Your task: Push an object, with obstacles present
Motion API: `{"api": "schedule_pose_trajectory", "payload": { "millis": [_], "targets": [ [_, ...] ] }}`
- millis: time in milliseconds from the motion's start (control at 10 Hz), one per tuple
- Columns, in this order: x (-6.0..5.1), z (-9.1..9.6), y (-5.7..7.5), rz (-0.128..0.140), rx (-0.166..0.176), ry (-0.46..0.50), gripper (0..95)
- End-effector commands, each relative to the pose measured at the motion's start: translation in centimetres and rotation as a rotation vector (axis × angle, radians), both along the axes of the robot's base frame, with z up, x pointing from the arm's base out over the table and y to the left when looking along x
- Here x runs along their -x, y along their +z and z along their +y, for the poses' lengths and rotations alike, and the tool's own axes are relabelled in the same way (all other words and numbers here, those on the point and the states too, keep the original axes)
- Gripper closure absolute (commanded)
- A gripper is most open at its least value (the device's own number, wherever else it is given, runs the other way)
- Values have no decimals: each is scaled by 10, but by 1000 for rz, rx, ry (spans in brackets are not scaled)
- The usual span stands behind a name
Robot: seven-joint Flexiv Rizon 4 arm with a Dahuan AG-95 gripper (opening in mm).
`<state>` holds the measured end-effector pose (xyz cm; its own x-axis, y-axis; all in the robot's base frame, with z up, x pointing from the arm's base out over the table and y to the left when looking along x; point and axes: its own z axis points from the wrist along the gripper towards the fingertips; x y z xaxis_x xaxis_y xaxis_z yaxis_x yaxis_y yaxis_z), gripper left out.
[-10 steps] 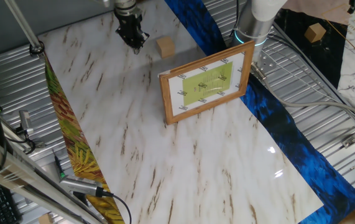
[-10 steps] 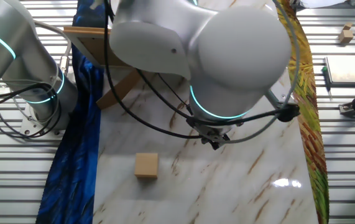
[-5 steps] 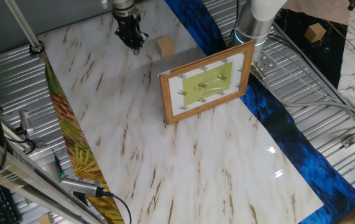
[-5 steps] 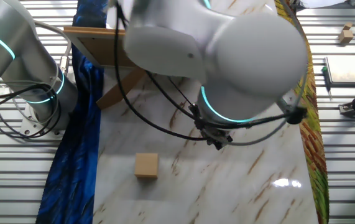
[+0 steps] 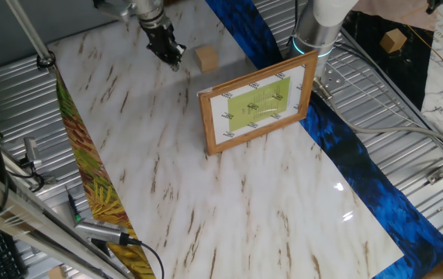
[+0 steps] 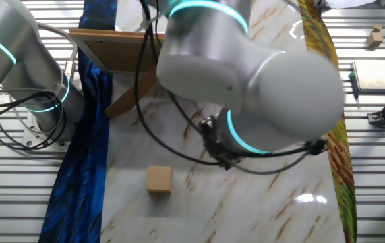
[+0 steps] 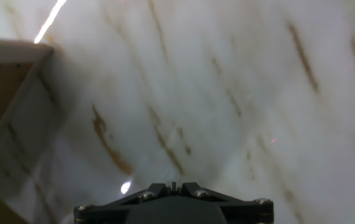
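The claw (image 5: 172, 57) is positioned low over the marble bench (image 5: 205, 201), in the upper left of one fixed view. Its fingers are set narrow, tips together, holding nothing. The wooden block (image 5: 205, 57) lies on the bench just right of the claw, not touching it. A picture frame (image 5: 258, 105) stands upright near the frame centre, below and right of the block. A blue cloth (image 5: 361, 167) runs along the right edge of the bench and a leaf-print cloth (image 5: 89, 167) along the left edge.
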<state>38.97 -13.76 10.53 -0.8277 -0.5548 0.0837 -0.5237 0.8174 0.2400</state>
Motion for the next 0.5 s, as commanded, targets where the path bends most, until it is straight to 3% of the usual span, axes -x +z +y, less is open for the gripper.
{"api": "schedule_pose_trajectory", "payload": {
  "millis": [100, 300, 500],
  "targets": [
    [25, -2, -7, 11, 0, 6, 950],
    [48, -2, -11, 11, -4, -8, 950],
    [57, -3, -10, 14, -9, -17, 950]
  ]
}}
